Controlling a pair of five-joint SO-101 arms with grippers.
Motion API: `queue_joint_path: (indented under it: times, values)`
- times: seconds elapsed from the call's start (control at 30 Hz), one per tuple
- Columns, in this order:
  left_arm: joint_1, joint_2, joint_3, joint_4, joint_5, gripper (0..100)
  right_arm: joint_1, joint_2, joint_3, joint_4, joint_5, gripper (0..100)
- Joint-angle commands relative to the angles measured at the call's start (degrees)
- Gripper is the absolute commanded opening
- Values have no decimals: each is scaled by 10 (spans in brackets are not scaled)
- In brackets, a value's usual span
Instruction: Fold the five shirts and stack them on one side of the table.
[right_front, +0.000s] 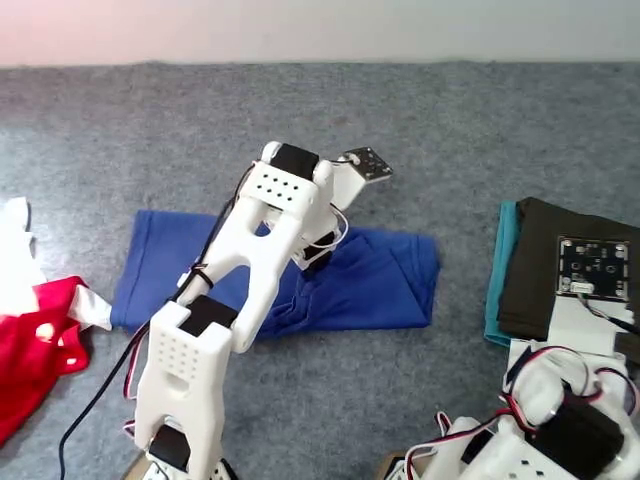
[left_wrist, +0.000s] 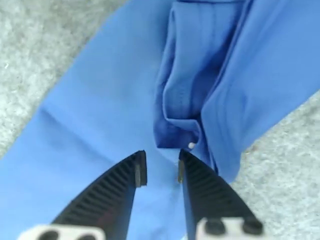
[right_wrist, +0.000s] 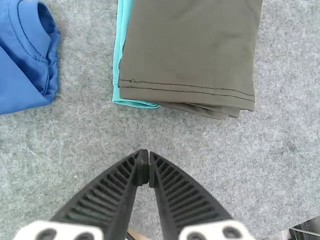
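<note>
Blue shirt (right_front: 370, 285), partly folded, is laid across the middle of the grey table (right_front: 450, 130), with its long axis running side to side in the high view. The left gripper (left_wrist: 159, 172) is held low over it, the fingers parted by a narrow gap with nothing between them. A bunched ridge (left_wrist: 182, 100) of cloth is seen directly ahead of the fingertips, lined up with that gap and running away from them. Its near end lies just beyond the tips, and contact cannot be told. The left arm is judged the nearer one for the coming pinch. The right gripper (right_wrist: 145, 167) is placed well apart, its fingers pressed together on nothing, above bare table near the brown shirt (right_wrist: 190, 45), which is stacked folded on a teal shirt (right_wrist: 120, 50). A red shirt (right_front: 30, 340) and a white shirt (right_front: 15, 250) are seen unfolded at the opposite side.
</note>
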Motion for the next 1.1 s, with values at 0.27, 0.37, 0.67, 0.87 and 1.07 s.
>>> queue_joint_path:
  times: [0.27,0.37,0.67,0.87,1.07]
  values:
    - [18,-21,1,11,32,108,5,0,-17,13,5,9]
    - [18,-21,11,11,32,109,5,1,-17,13,5,9]
    - [-3,-20,75,-17,27,108,5,3,-17,13,4,9]
    - [-49,-20,79,-39,1,109,5,3,-17,13,4,9]
    - [-55,-26,74,-24,-4,108,5,1,-17,13,4,9]
